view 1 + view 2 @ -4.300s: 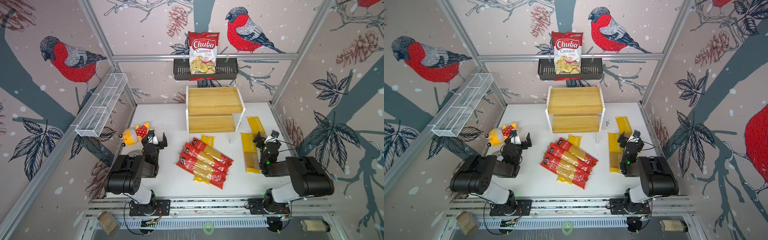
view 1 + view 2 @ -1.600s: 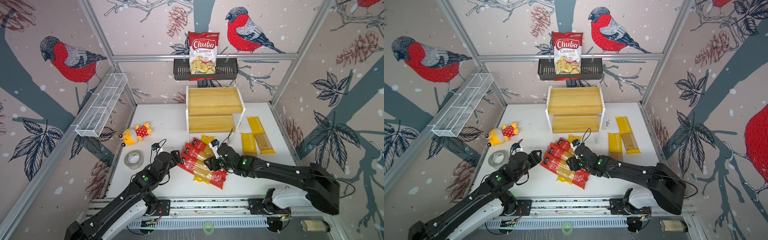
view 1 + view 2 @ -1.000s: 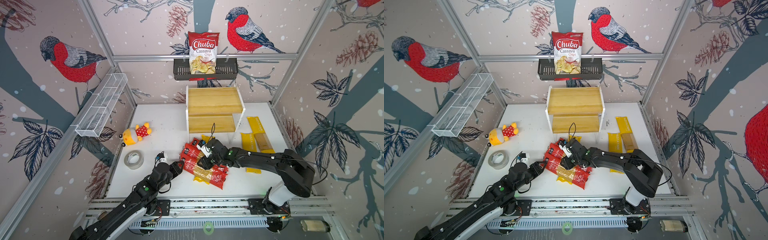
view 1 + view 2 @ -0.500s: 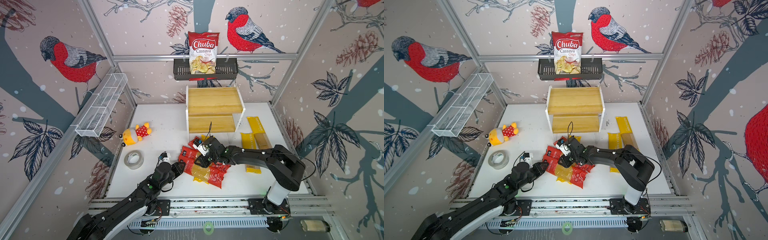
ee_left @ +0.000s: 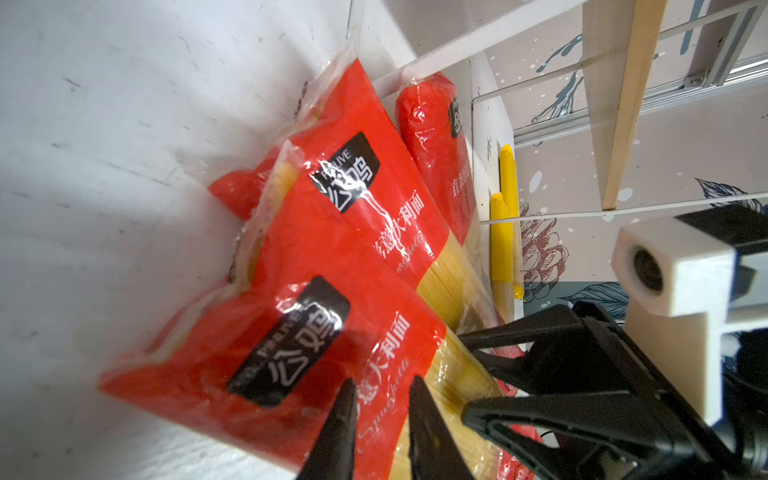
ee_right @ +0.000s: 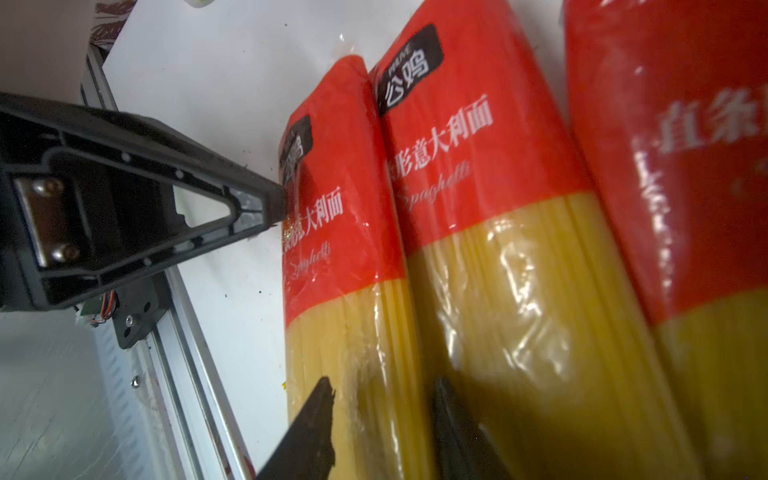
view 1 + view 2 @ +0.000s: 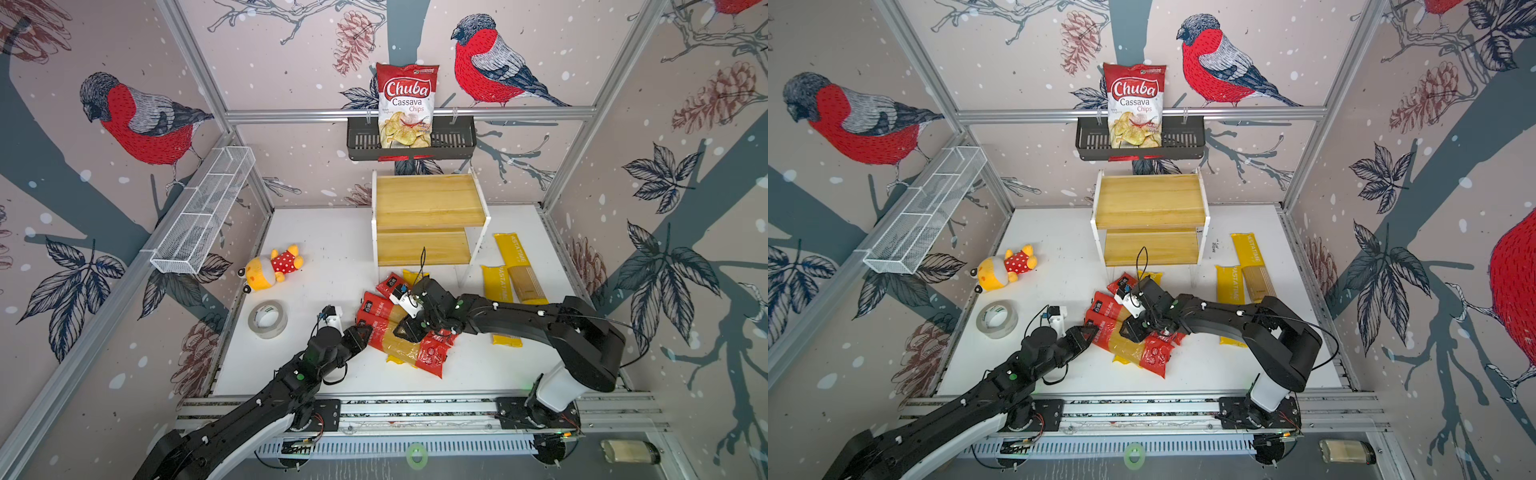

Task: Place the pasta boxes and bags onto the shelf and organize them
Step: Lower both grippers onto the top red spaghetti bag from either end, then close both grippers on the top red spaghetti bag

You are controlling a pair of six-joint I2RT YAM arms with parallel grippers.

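Red packs (image 7: 376, 311) lie diagonal (labels far-left).

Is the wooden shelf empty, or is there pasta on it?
Empty. Both wooden boards of the shelf are bare; the red pasta packs and yellow pasta packs all lie on the table.

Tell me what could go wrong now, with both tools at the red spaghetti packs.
1. The left tool seems to pinch only wrapper film at the front red spaghetti pack; it might tear or slip.
2. The right tool straddles the same pack, right beside the middle red spaghetti pack; lifting could drag that too.
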